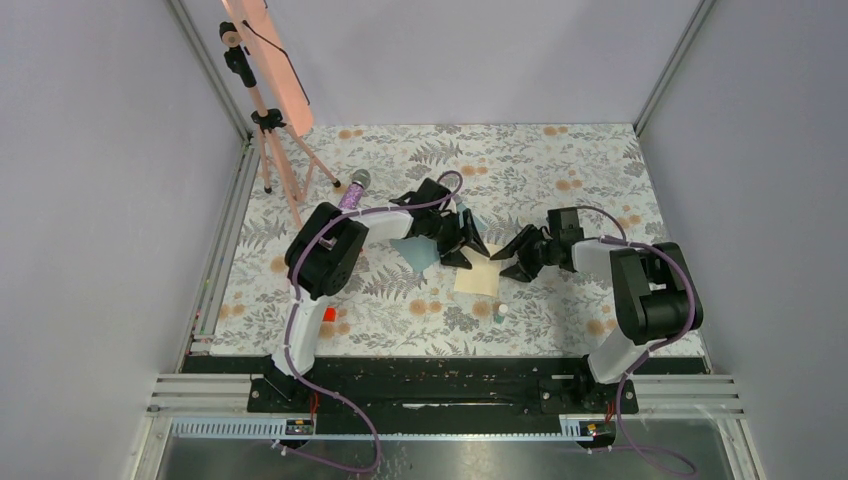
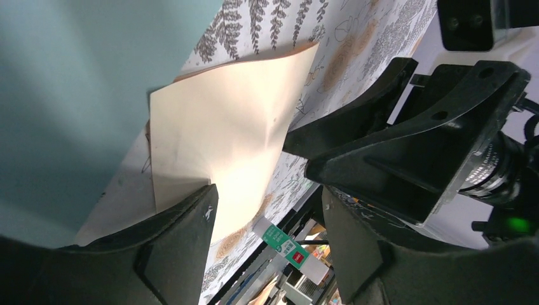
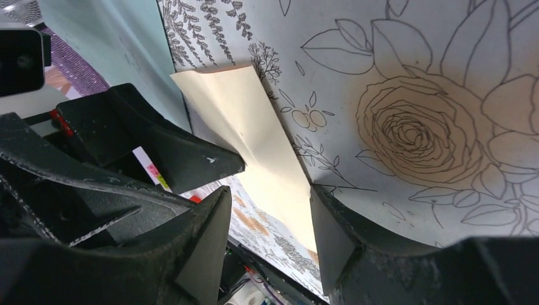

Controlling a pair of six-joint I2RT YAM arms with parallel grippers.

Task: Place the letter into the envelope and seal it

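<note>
The tan letter lies on the floral table, beside the teal envelope on its left. My left gripper is open over the letter's far-left edge. In the left wrist view the letter bows up slightly, one finger touches it, and the envelope fills the left. My right gripper is open and empty just right of the letter. In the right wrist view the letter lies between its spread fingers, with the envelope behind.
A glue stick stands near the letter's front edge; it also shows in the left wrist view. A purple glittery object lies at the back left. A tripod with a salmon panel stands far left. A small red item sits front left.
</note>
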